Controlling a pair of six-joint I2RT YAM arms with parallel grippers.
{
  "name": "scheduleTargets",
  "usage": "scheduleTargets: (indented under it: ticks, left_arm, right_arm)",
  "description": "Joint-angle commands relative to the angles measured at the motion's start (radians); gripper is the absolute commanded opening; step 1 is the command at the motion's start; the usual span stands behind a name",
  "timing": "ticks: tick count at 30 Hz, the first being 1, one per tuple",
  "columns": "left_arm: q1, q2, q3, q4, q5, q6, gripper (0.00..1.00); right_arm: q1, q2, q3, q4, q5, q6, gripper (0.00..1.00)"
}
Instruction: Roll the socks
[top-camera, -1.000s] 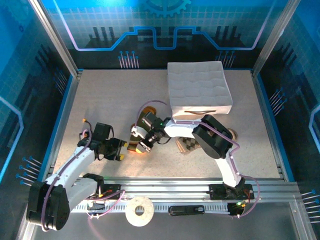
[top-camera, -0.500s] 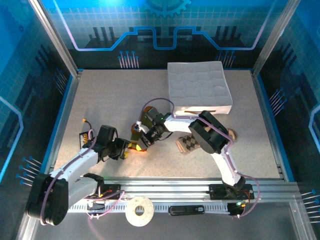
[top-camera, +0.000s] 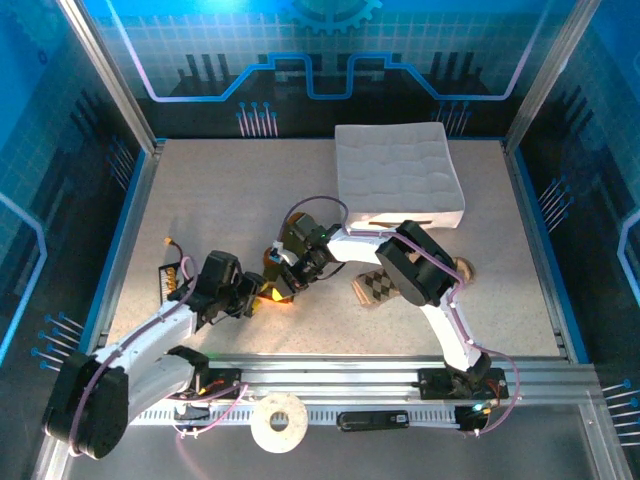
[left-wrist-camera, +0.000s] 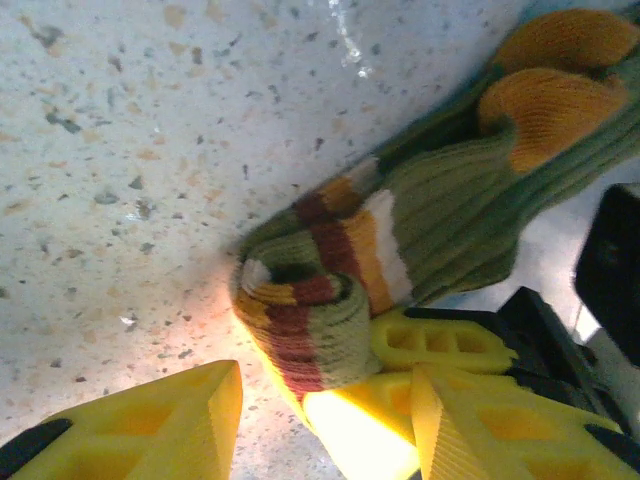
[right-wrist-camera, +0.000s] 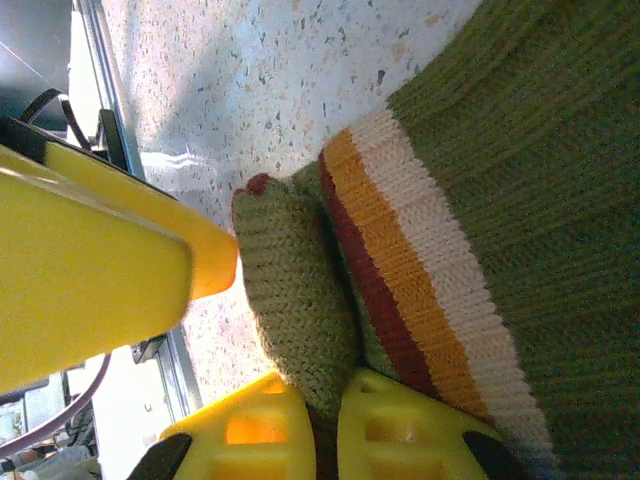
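The olive-green sock (left-wrist-camera: 450, 200) lies on the speckled table, its striped cuff end rolled into a small coil (left-wrist-camera: 300, 315). My right gripper (right-wrist-camera: 325, 405) is shut on that rolled end, one finger (right-wrist-camera: 410, 435) against the stripes. My left gripper (left-wrist-camera: 325, 390) is open, its yellow fingers (left-wrist-camera: 150, 420) standing either side of the coil and of the right gripper's fingertips. In the top view the two grippers meet at the front middle, left gripper (top-camera: 255, 298) beside right gripper (top-camera: 281, 284). The brown-and-beige argyle sock (top-camera: 375, 288) lies flat, partly under the right arm.
A white quilted box (top-camera: 398, 175) stands at the back right of the table. A small black object (top-camera: 170, 280) sits near the left edge. A roll of white tape (top-camera: 280, 422) rests on the front rail beyond the table.
My left gripper has moved right, up to the rolled end of the olive sock. The right wrist has shifted slightly away from the front, still holding the sock.
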Motion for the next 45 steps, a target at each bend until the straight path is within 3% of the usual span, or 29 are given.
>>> scheduleTargets:
  ticks: [1,12,17,20,23,27,30,34,40,45]
  left_arm:
    - [-0.009,-0.006,-0.027,-0.019,-0.011,-0.028,0.49]
    - [-0.015,0.160,-0.031,0.081,0.003,-0.009,0.40]
    - [-0.028,0.221,-0.009,-0.076,-0.029,-0.010,0.18]
    - [-0.029,0.244,0.012,-0.171,-0.042,-0.018,0.02]
    - [-0.029,0.265,0.044,-0.260,-0.050,-0.029,0.00]
    - [-0.025,0.303,0.096,-0.340,-0.045,-0.027,0.00]
    - [-0.017,0.333,0.126,-0.369,-0.034,-0.019,0.00]
    - [-0.007,0.359,0.155,-0.391,-0.021,-0.003,0.00]
    - [0.013,0.411,0.204,-0.411,-0.007,0.037,0.00]
    - [0.015,0.442,0.234,-0.420,-0.002,0.063,0.00]
  right_arm:
    - [-0.006,0.057,-0.007,-0.078,0.059,0.020,0.00]
    - [-0.005,0.051,-0.025,-0.065,0.053,0.031,0.00]
    - [-0.001,0.024,-0.040,-0.052,0.069,0.007,0.00]
    - [0.009,-0.009,-0.047,-0.060,0.101,-0.053,0.11]
    - [0.025,-0.093,-0.100,-0.013,0.157,-0.160,0.24]
    - [0.053,-0.294,-0.278,0.177,0.287,-0.352,0.34]
    - [0.079,-0.455,-0.445,0.364,0.466,-0.496,0.42]
    - [0.183,-0.593,-0.641,0.604,0.733,-0.796,0.62]
    - [0.323,-0.511,-0.633,0.665,0.971,-1.066,0.62]
    - [0.365,-0.385,-0.552,0.702,1.104,-1.128,0.57]
